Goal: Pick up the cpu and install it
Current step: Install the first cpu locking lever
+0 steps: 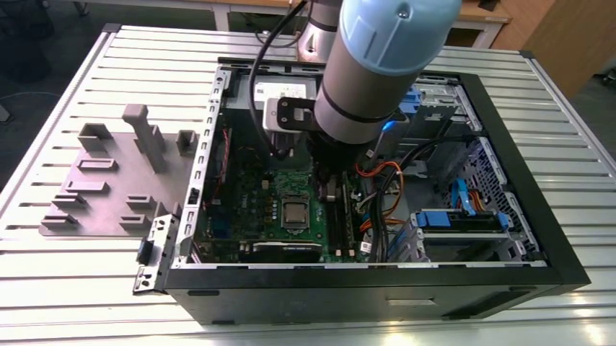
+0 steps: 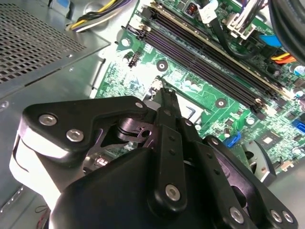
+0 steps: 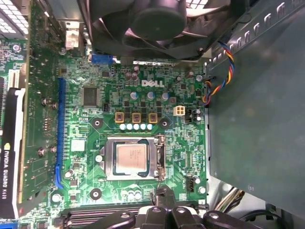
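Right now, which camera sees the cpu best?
The first wrist view: it looks straight down on the cpu, sitting in its socket frame on the motherboard. The exterior view shows the cpu small, below the arm. The second wrist view shows the gripper over the motherboard.

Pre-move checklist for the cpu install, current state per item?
1. cpu seated in socket: ok, it lies flat inside the socket frame.
2. Frame latched: cannot tell.
3. Gripper empty: ok, jaws shut with nothing between them.
4. Gripper clear of cpu: ok, its tip hangs over the board between the socket and the memory slots, apart from the chip.
5. Orange cables clear of the arm: cannot tell; they run close beside it in the exterior view.
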Robot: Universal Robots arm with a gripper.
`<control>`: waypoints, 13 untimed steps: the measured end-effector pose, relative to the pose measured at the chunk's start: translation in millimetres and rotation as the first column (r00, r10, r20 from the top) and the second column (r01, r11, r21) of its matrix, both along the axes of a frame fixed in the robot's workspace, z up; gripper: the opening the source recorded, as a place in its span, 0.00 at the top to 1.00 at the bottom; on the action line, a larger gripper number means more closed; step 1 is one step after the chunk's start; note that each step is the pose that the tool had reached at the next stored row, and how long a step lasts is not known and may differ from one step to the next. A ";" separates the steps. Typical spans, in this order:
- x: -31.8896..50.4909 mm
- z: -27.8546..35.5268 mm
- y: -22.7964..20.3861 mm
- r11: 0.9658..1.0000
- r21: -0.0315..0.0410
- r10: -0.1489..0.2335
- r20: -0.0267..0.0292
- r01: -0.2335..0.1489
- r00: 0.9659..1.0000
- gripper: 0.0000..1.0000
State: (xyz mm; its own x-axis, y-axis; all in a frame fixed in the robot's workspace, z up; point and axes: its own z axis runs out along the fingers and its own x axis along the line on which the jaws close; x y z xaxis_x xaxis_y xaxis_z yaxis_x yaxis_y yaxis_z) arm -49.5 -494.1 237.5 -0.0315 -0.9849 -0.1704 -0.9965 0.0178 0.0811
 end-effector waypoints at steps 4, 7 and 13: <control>0.0 -0.8 -4.8 1.000 0.000 0.000 0.000 0.000 1.000 0.89; 0.0 -2.6 -8.1 1.000 0.000 0.000 0.000 0.000 1.000 0.89; 0.0 -4.5 -17.4 1.000 0.000 0.000 0.000 0.000 1.000 0.89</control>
State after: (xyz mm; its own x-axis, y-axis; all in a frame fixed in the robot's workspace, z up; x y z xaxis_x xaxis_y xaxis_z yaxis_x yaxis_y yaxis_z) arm -49.5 -511.4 233.1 -0.0310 -0.9849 -0.1703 -0.9965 0.0174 0.0812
